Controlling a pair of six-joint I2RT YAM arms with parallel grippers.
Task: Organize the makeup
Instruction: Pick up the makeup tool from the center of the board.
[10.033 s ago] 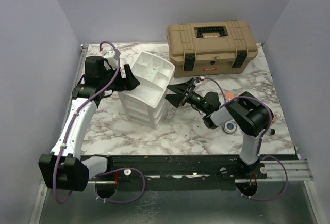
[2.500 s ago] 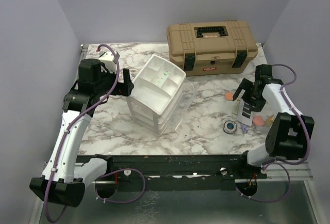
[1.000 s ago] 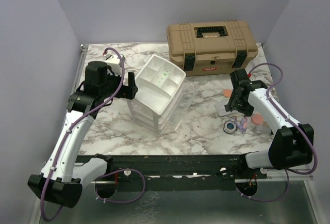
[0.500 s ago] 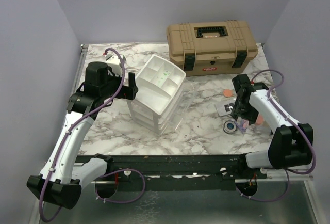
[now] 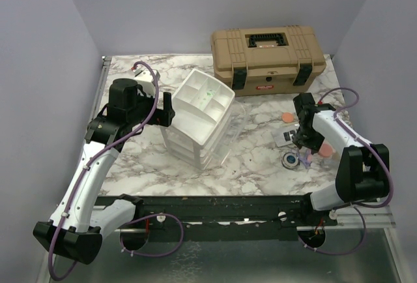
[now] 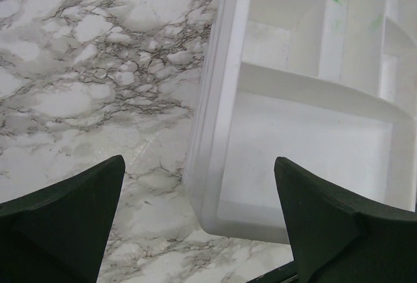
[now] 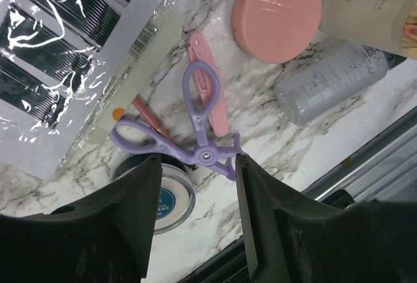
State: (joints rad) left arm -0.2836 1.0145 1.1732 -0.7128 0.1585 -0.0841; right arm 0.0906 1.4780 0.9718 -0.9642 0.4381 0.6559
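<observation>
Makeup all bunched on right side of table (image 5: 247,159), lower right in top view. Wrist view: purple scissor-shaped thing (image 7: 199,126) dead center, blue-centred compact (image 7: 171,195) bottom left of it, pink disc (image 7: 277,14) up top, clear packet with dark strips (image 7: 58,48) upper left. Right tool (image 7: 197,159) right over purple thing, jaws apart, straddling its pivot, not clamped. Another pink disc (image 5: 287,119) sits apart, toward tan toolbox (image 5: 267,58). Left tool (image 6: 199,159) gaping wide over corner of white drawer unit (image 6: 306,133), gripping nothing.
</observation>
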